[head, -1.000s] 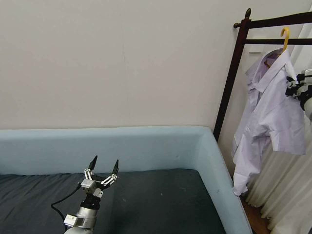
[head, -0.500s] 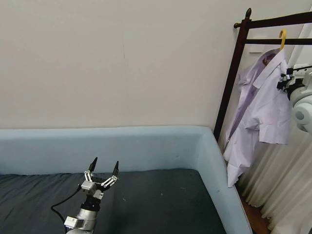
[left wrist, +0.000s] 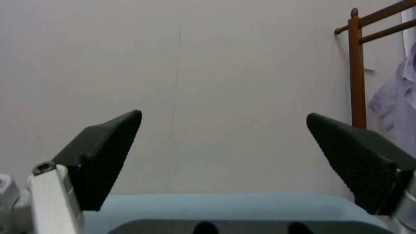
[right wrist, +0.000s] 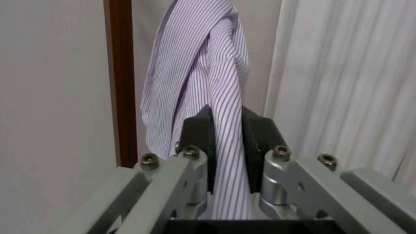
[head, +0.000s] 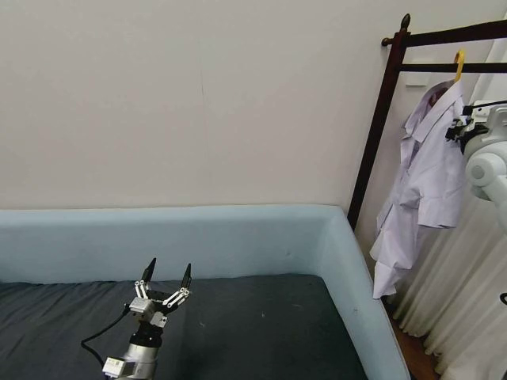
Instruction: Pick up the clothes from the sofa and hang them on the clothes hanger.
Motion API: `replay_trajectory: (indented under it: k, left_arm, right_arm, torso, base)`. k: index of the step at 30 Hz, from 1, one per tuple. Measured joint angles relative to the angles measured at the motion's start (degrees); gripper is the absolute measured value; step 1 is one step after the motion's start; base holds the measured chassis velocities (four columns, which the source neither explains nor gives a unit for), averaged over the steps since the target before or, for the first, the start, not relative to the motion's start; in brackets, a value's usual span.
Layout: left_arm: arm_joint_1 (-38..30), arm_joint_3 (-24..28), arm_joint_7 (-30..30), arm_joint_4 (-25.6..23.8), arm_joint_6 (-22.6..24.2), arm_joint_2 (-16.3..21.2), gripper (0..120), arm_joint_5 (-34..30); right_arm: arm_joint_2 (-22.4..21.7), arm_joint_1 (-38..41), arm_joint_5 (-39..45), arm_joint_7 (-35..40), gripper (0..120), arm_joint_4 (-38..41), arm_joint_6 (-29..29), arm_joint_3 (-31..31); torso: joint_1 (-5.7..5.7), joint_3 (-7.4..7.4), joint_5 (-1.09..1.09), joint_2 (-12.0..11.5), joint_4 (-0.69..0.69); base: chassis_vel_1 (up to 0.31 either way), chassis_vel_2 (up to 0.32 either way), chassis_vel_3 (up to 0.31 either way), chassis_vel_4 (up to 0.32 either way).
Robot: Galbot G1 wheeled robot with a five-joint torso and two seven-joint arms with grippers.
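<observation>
A pale striped shirt point(head: 424, 186) hangs on a yellow hanger point(head: 459, 65) hooked over the lower bar of the dark wooden clothes rack point(head: 379, 119) at the right. My right gripper point(head: 461, 127) is up at the shirt's shoulder, and the right wrist view shows its fingers point(right wrist: 198, 141) shut on a fold of the shirt point(right wrist: 208, 87). My left gripper point(head: 165, 283) stands open above the sofa's dark seat point(head: 261, 332), fingers pointing up, nothing between them point(left wrist: 221, 161).
The sofa's light blue backrest point(head: 198, 237) and right arm point(head: 360, 293) border the seat. White curtains point(head: 459, 317) hang behind the rack at the right. A plain wall point(head: 198, 103) rises behind the sofa.
My right gripper has moved left with the shirt. The shirt swung left, then back, and now hangs narrower under the bar. The left gripper has barely shifted.
</observation>
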Motion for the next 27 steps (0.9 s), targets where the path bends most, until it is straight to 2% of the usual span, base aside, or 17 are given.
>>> replay_trajectory:
  k: [1, 2, 5, 6, 10, 11, 13, 14, 15, 17, 19, 20, 21, 22, 24, 25, 27]
  left_arm:
    - [0.14, -0.14, 0.02, -0.06, 0.0, 0.03, 100, 0.05]
    - [0.14, -0.14, 0.02, -0.06, 0.0, 0.03, 100, 0.05]
    - [0.52, -0.62, 0.04, -0.15, 0.0, -0.2, 100, 0.25]
    - [0.52, -0.62, 0.04, -0.15, 0.0, -0.2, 100, 0.25]
    - [1.05, -1.66, -0.58, -0.36, 0.05, -1.12, 100, 0.48]
    - [1.05, -1.66, -0.58, -0.36, 0.05, -1.12, 100, 0.48]
    - [2.07, -2.9, -1.34, -1.82, 0.88, -2.17, 100, -0.2]
    - [3.22, -3.47, -2.38, -3.48, 2.45, -2.81, 100, -1.37]
    - [3.22, -3.47, -2.38, -3.48, 2.45, -2.81, 100, -1.37]
    - [5.79, -3.36, -7.69, -7.8, 7.9, -3.62, 100, -3.97]
    - [7.9, -2.53, -13.03, -11.09, 12.17, -4.74, 100, -3.08]
    - [7.9, -2.53, -13.03, -11.09, 12.17, -4.74, 100, -3.08]
    - [8.89, -2.28, -14.51, -11.91, 12.68, -5.65, 100, -0.79]
    - [9.6, -2.27, -14.7, -12.17, 12.45, -6.61, 100, 1.72]
    - [10.68, -3.19, -13.5, -11.56, 10.13, -9.31, 100, 8.05]
    - [10.68, -3.19, -13.5, -11.56, 10.13, -9.31, 100, 8.05]
    - [12.35, -3.81, -13.11, -10.34, 7.29, -12.81, 100, 12.27]
  right_arm:
    - [-0.12, -0.87, 0.06, -0.02, 22, 0.63, 0.04, 0.51]
    - [-0.12, -0.87, 0.06, -0.02, 22, 0.63, 0.04, 0.51]
    - [-1.78, -5.77, -0.45, -0.99, 36, 5.5, 2.39, 3.11]
    - [-1.78, -5.77, -0.45, -0.99, 36, 5.5, 2.39, 3.11]
    - [-4.43, -12.77, -2.51, -2.97, 54, 13.35, 10.45, 7.52]
    - [-4.43, -12.77, -2.51, -2.97, 54, 13.35, 10.45, 7.52]
    - [-5.31, -18.29, -2.29, -5.84, 63, 17.31, 15.99, 12.0]
    - [-5.93, -23.56, -1.79, -10.09, 68, 20.12, 19.21, 16.0]
    - [-5.93, -23.56, -1.79, -10.09, 68, 20.12, 19.21, 16.0]
    - [-6.02, -33.49, -2.36, -17.27, 79, 24.19, 24.26, 23.12]
    - [-4.05, -43.8, -5.41, -21.7, 87, 27.28, 28.15, 28.47]
    - [-4.05, -43.8, -5.41, -21.7, 87, 27.28, 28.15, 28.47]
    - [-2.05, -49.83, -7.73, -23.34, 93, 28.7, 30.38, 30.43]
    - [-0.1, -54.43, -9.79, -24.03, 96, 29.83, 32.22, 31.42]
    - [3.95, -62.05, -14.15, -24.6, 99, 31.95, 34.8, 32.63]
    - [3.95, -62.05, -14.15, -24.6, 99, 31.95, 34.8, 32.63]
    - [10.06, -69.26, -20.45, -25.55, 100, 33.19, 37.21, 32.76]
  torso:
    - [0.0, 0.0, 0.01, 0.0, 0.0]
    - [0.0, 0.0, 0.01, 0.0, 0.0]
    - [0.0, 0.01, 0.01, 0.0, 0.01]
    - [0.0, 0.01, 0.01, 0.0, 0.01]
    - [-0.01, 0.0, 0.0, 0.0, -0.01]
    - [-0.01, 0.0, 0.0, 0.0, -0.01]
    - [-0.01, 0.0, -0.01, 0.0, 0.02]
    - [-0.01, 0.0, -0.01, 0.0, 0.02]
    - [-0.01, 0.0, -0.01, 0.0, 0.02]
    - [-0.01, -0.01, 0.01, 0.01, 0.0]
    - [-0.02, -0.02, -0.02, 0.02, 0.0]
    - [-0.02, -0.02, -0.02, 0.02, 0.0]
    - [-0.02, -0.01, 0.0, 0.02, 0.01]
    - [-0.02, 0.0, 0.06, 0.01, 0.0]
    - [-0.01, -0.01, 0.03, 0.01, 0.01]
    - [-0.01, -0.01, 0.03, 0.01, 0.01]
    - [-0.01, -0.01, 0.0, 0.01, 0.0]
  base:
    - [0.0, 0.0, 0.0, 0.0]
    - [0.0, 0.0, 0.0, 0.0]
    - [0.0, 0.0, 0.0, 0.0]
    - [0.0, 0.0, 0.0, 0.0]
    - [0.0, 0.0, 0.0, 0.0]
    - [0.0, 0.0, 0.0, 0.0]
    - [0.0, 0.0, 0.0, 0.0]
    - [0.0, 0.0, 0.0, 0.0]
    - [0.0, 0.0, 0.0, 0.0]
    - [0.0, 0.0, 0.0, 0.0]
    - [0.0, 0.0, 0.0, 0.0]
    - [0.0, 0.0, 0.0, 0.0]
    - [0.0, 0.0, 0.0, 0.0]
    - [0.0, 0.0, 0.0, 0.0]
    - [0.0, 0.0, 0.0, 0.0]
    - [0.0, 0.0, 0.0, 0.0]
    - [0.0, 0.0, 0.0, 0.0]
